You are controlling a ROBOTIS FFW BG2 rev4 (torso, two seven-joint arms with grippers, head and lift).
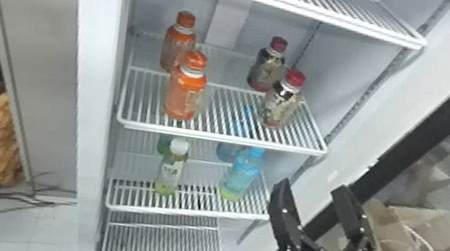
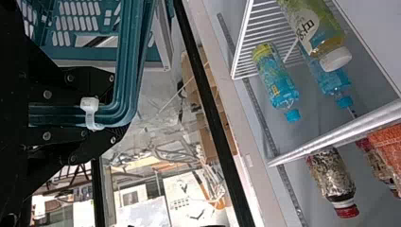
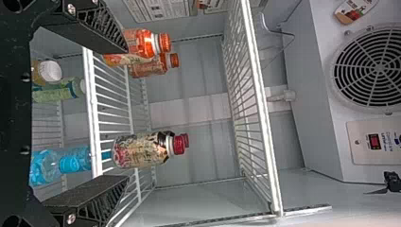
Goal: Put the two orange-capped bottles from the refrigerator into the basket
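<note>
White refrigerator (image 1: 104, 75), wire shelves (image 1: 218, 137) | orange-capped bottles (image 1: 184, 95): two, one behind the other, same shelf as red-capped pair (image 1: 280, 105) | right gripper (image 1: 310, 187): fingers apart, lower right in head view | left gripper (image 2: 116, 108): clamped on teal basket handle (image 2: 128, 61)

Beyond the black jaws of the right gripper (image 1: 312, 186), orange-capped plastic bottles (image 1: 184, 95) are orange, red-capped plastic bottles (image 1: 280, 105) mottled cream-and-black.

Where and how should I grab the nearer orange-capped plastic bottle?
I'd grip the nearer orange bottle around its rounded body below the cap, coming level from the front with the open right end effector, one finger each side. It stands upright near the front of the white wire shelf; the farther orange bottle is close behind, so keep the reach shallow.
</note>
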